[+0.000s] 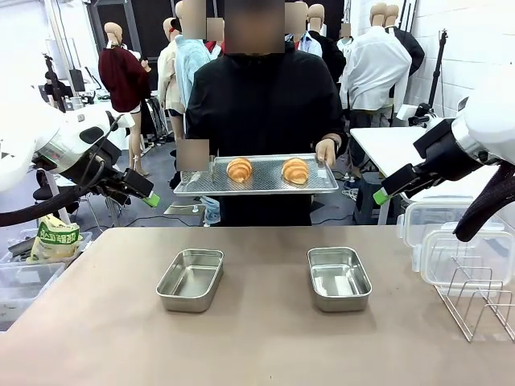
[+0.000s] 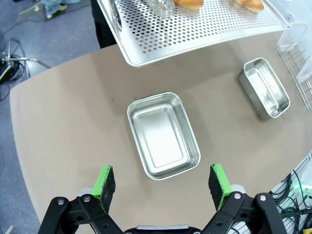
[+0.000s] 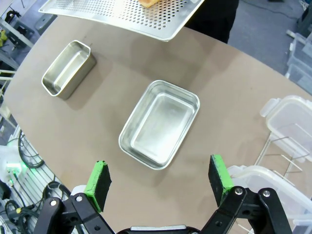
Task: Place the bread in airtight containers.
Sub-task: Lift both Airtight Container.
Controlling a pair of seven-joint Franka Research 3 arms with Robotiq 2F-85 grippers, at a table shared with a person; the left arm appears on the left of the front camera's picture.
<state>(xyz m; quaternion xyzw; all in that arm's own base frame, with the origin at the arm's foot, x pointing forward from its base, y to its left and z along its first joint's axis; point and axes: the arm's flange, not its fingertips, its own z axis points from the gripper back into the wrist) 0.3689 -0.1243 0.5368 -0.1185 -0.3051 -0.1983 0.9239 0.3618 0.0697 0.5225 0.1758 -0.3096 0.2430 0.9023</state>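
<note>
Both croissants point(image 1: 239, 170) point(image 1: 294, 170) lie on the tray point(image 1: 257, 190) a person point(image 1: 265, 96) holds; two pans point(image 1: 191, 279) point(image 1: 339, 278) sit on the desk point(image 1: 257, 342) before the tray. Left pincer point(image 2: 161, 181) and right pincer point(image 3: 158, 181) flank the tray, wide open, gripping nothing.

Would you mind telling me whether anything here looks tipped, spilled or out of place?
Nothing stands out. The left pan and the right pan sit upright and empty on the table, both croissants lie on the perforated tray the person holds, and the clear lids rest by the wire rack.
</note>
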